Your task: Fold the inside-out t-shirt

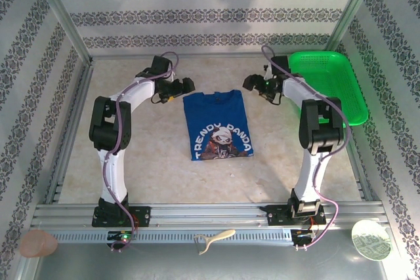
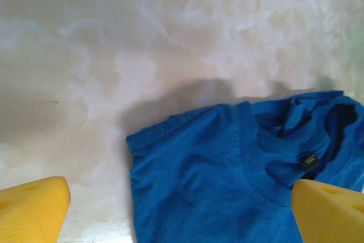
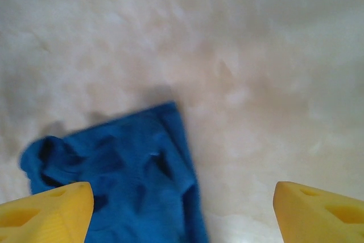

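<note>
Blue t-shirt (image 1: pixel 218 126) lies partly folded at table (image 1: pixel 131 162) centre; left gripper (image 1: pixel 186 86) and right gripper (image 1: pixel 250 84) spread, empty, flanking its far corners, so fold looks unfinished.

Tiny label (image 2: pixel 309 160) on t-shirt (image 2: pixel 193 186): illegible

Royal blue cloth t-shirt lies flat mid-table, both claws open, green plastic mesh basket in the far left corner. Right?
No: the green plastic mesh basket sits in the far right corner, as the top external view shows; the rest holds.
</note>
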